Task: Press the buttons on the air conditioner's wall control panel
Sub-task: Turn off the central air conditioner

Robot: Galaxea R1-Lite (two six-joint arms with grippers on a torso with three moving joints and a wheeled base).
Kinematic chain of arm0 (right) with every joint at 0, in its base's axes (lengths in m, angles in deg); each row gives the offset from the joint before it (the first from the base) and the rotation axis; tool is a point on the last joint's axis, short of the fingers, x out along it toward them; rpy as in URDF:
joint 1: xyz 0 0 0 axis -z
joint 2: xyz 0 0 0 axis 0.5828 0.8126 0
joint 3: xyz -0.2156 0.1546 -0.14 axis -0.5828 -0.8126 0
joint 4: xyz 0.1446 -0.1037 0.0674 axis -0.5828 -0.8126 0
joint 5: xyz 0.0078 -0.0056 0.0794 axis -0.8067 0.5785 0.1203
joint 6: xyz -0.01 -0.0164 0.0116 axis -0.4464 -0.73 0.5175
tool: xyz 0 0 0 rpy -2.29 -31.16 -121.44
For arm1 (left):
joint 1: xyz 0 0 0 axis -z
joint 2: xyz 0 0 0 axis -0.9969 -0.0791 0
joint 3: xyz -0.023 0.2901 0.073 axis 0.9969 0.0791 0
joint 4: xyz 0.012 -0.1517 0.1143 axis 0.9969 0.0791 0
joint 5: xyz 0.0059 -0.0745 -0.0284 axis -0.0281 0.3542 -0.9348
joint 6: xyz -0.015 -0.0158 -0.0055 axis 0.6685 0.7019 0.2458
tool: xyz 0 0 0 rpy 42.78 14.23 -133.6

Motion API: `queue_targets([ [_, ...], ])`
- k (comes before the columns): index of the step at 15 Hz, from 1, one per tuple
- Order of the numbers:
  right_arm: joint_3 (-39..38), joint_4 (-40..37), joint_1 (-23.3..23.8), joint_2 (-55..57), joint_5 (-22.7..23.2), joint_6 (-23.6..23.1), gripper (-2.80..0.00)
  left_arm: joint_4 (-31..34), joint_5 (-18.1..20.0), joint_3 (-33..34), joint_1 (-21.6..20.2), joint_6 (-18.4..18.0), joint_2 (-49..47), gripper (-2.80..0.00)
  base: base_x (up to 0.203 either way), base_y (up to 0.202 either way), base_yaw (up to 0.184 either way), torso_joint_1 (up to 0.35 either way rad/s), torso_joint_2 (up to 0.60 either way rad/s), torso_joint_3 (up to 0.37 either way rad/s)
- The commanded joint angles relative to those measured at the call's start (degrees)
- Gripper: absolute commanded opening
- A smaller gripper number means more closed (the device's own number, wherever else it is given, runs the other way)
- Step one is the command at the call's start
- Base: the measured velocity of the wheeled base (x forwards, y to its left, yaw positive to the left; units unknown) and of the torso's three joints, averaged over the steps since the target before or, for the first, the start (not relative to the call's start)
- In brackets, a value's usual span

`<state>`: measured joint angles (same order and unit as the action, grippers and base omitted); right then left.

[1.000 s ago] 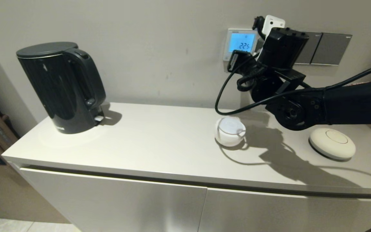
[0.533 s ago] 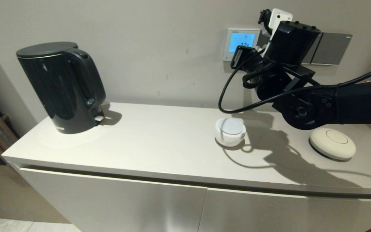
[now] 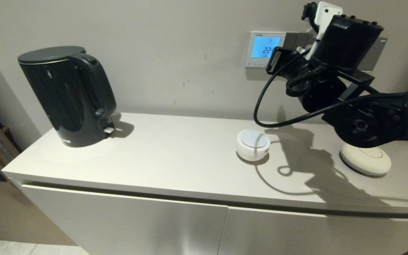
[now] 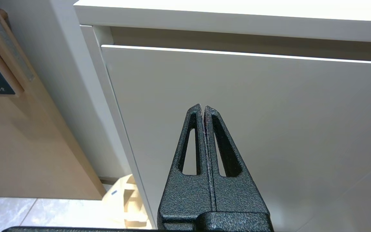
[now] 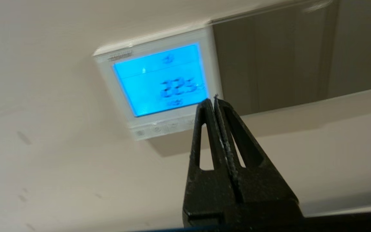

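The wall control panel [image 3: 263,47] is a small white-framed thermostat with a blue-lit screen showing digits; it also shows in the right wrist view [image 5: 159,80]. The buttons [image 5: 164,126] are a pale row along its bottom edge [image 3: 259,64]. My right gripper [image 5: 212,100] is shut and empty. Its tips are held off the wall, in line with the panel's lower corner nearest the dark switch plates. In the head view the right arm [image 3: 345,71] is raised just right of the panel and hides the fingers. My left gripper [image 4: 203,108] is shut and empty, parked low before the cabinet door.
Dark grey switch plates [image 3: 370,53] adjoin the panel on its right [image 5: 269,61]. On the counter [image 3: 175,159] stand a black kettle [image 3: 67,94] at the left, a small white round device [image 3: 253,143] below the panel, and a cream disc [image 3: 365,159] under the right arm.
My right arm has moved right and upward along the wall. The panel, partly covered by the arm before, is still partly covered in the head view.
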<state>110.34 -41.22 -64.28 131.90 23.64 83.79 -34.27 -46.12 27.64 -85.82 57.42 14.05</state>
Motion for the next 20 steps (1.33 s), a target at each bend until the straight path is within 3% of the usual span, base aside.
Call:
queue_targets([
  [1, -5.96, 0.07, 1.06, -9.33, -0.09, -1.49, -2.80, -0.01, -0.09, 0.00, 0.00, 0.00, 0.02, -2.80, 0.000, 0.000, 0.000, 0.000, 0.00, 0.000],
  [6, -18.52, -6.15, 5.56, -33.35, -0.12, -4.04, -2.80, -0.01, -0.08, 0.00, 0.00, 0.00, 0.02, -2.80, 0.000, 0.000, 0.000, 0.000, 0.00, 0.000],
  [11, -28.61, -23.64, 13.26, -59.74, -0.17, -4.52, -2.80, -0.01, 0.00, 0.00, 0.00, 0.00, -0.01, -2.80, 0.000, 0.000, 0.000, 0.000, 0.00, 0.000],
  [14, -38.44, -35.30, 15.80, -72.29, -0.27, -4.55, -2.80, -0.01, -0.02, 0.00, 0.00, 0.00, -0.06, -2.80, 0.000, 0.000, 0.000, 0.000, 0.00, 0.000],
  [18, -56.26, -38.82, 18.45, -81.60, -1.35, -3.93, -2.80, -0.01, -0.07, 0.00, -0.04, 0.00, -0.02, -2.80, 0.000, 0.000, 0.000, 0.000, 0.00, 0.000],
  [20, -63.56, -39.07, 24.87, -84.46, -0.62, -3.49, -2.80, -0.01, 0.00, 0.00, -0.08, 0.00, 0.02, -2.80, 0.000, 0.000, 0.000, 0.000, 0.00, 0.000],
])
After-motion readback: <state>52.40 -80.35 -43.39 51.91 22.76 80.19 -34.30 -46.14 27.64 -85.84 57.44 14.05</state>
